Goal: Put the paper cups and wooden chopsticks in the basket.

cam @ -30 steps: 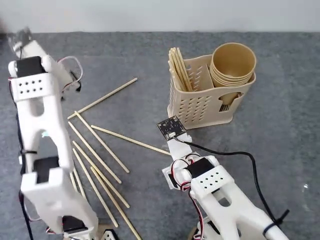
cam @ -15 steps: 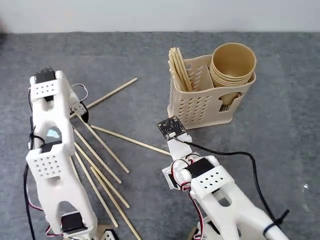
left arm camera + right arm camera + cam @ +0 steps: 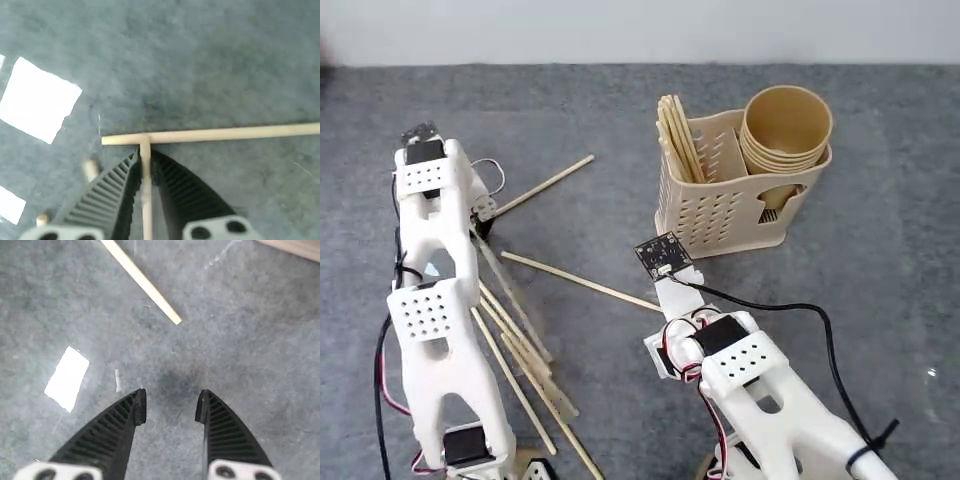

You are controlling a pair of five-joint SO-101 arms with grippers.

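A beige slotted basket (image 3: 720,205) stands at the back right, holding a stack of paper cups (image 3: 786,130) and several wooden chopsticks (image 3: 676,135). Several loose chopsticks (image 3: 520,345) lie on the grey mat at the left, one more (image 3: 545,186) lies farther back and another (image 3: 582,281) in the middle. My left gripper (image 3: 144,155) is down at the far end of the loose pile, shut on a chopstick (image 3: 145,185) that runs between its fingers; a second chopstick (image 3: 215,134) lies crosswise just beyond. My right gripper (image 3: 171,404) hangs open over bare mat, near a chopstick end (image 3: 145,286).
The left arm (image 3: 435,300) stands over the loose pile. The right arm (image 3: 740,370) with its black cable (image 3: 825,340) takes the front middle, its wrist camera board (image 3: 663,256) just in front of the basket. A basket edge (image 3: 300,245) shows in the right wrist view.
The left arm swung in from the far left and came down over the chopsticks. One chopstick in the pile has shifted with it. The right arm has not moved.
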